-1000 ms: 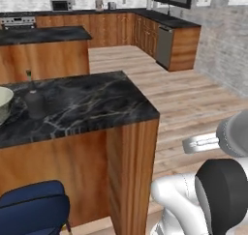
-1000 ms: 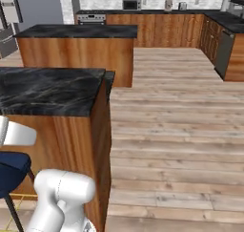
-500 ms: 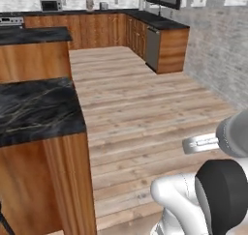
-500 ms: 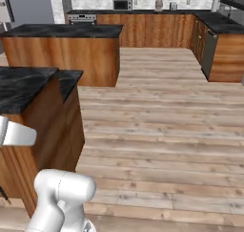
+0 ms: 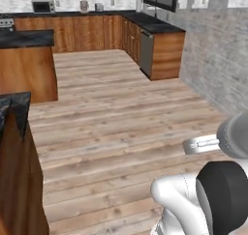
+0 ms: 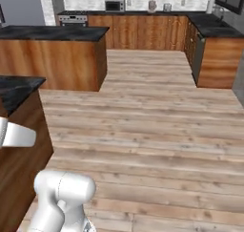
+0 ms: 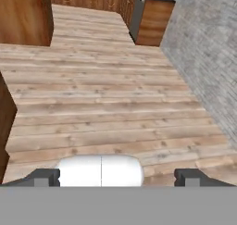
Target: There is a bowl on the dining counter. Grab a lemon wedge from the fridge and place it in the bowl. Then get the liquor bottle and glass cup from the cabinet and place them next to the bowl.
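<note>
I see the gripper (image 7: 115,177) spread wide with nothing between its fingertips, aimed down at the bare plank floor (image 7: 106,103). The dark-topped dining counter (image 5: 17,152) sits at my left edge; I cannot make out the bowl on it. Microwave (image 6: 115,5) and wooden cabinets (image 6: 143,33) line the far wall.

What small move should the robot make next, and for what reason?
Probably it should keep driving toward the fridge. The gripper is open and holds nothing, and ahead lies only bare wooden floor. The dark dining counter is at the left edge, and no lemon wedge or bowl is visible yet. Which way the fridge stands I cannot tell.
</note>
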{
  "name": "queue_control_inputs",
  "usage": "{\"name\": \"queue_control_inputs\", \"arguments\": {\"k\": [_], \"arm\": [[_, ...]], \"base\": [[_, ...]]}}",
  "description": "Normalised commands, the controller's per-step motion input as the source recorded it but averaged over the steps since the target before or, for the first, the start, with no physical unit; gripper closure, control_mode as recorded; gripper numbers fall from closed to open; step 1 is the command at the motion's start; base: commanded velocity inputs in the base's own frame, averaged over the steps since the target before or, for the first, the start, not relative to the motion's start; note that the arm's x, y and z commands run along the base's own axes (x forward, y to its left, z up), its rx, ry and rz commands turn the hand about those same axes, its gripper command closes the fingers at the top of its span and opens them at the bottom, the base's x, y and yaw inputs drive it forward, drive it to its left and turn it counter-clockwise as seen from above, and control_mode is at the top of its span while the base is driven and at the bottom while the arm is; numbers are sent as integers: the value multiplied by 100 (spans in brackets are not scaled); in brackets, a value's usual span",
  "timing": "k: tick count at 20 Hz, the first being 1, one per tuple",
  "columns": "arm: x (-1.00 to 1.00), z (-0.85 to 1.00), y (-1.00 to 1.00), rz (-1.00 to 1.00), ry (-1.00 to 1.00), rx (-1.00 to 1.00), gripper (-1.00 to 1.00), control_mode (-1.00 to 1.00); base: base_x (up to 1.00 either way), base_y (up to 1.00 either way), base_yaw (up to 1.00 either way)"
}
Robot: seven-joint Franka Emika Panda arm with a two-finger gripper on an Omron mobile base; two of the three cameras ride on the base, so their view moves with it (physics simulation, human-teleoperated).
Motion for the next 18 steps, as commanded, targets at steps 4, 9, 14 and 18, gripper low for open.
{"name": "queue_control_inputs", "arguments": {"k": [4, 9, 14, 18], "arm": [[0, 0, 0, 0, 0, 0, -100, 100], [0, 0, 0, 0, 0, 0, -100, 100], [0, 0, 0, 0, 0, 0, -100, 100], [0, 0, 0, 0, 0, 0, -100, 100]], "base": [[100, -81, 12], [100, -65, 13], [100, -55, 12], [100, -46, 7]]}}
